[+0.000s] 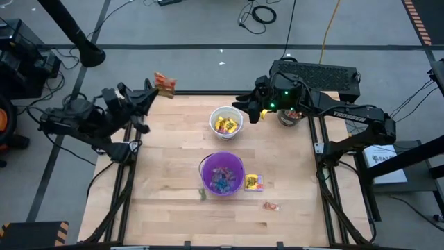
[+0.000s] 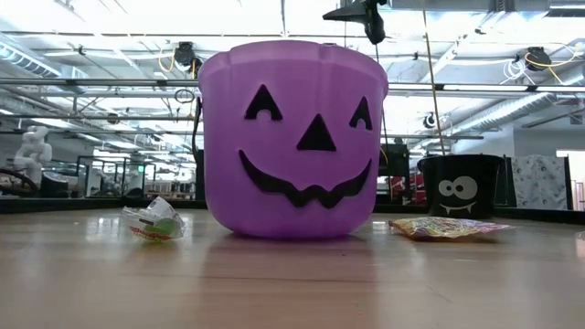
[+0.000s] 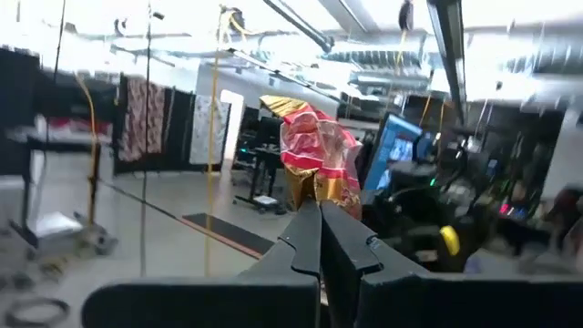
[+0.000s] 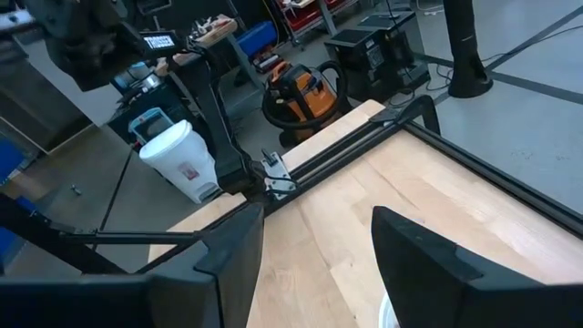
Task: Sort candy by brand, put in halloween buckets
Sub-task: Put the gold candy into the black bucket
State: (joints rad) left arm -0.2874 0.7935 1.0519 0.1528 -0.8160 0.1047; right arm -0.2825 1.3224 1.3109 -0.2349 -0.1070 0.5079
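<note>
Your left gripper (image 3: 319, 214) has its jaws pressed together on a red-and-gold candy packet (image 3: 314, 155); the left wrist view shows the wrapper standing up from the tips, while from above you only see it at the bench's (image 1: 173, 208) far left corner. Your right gripper (image 4: 314, 241) has its jaws spread with nothing between them, bare bench below. Just beyond those jaws sits the white bucket (image 1: 226, 123), and behind that arm the black bucket (image 2: 460, 185). The low view adds a face on the purple bucket (image 2: 292, 137), a yellow packet (image 2: 448, 227) beside it.
</note>
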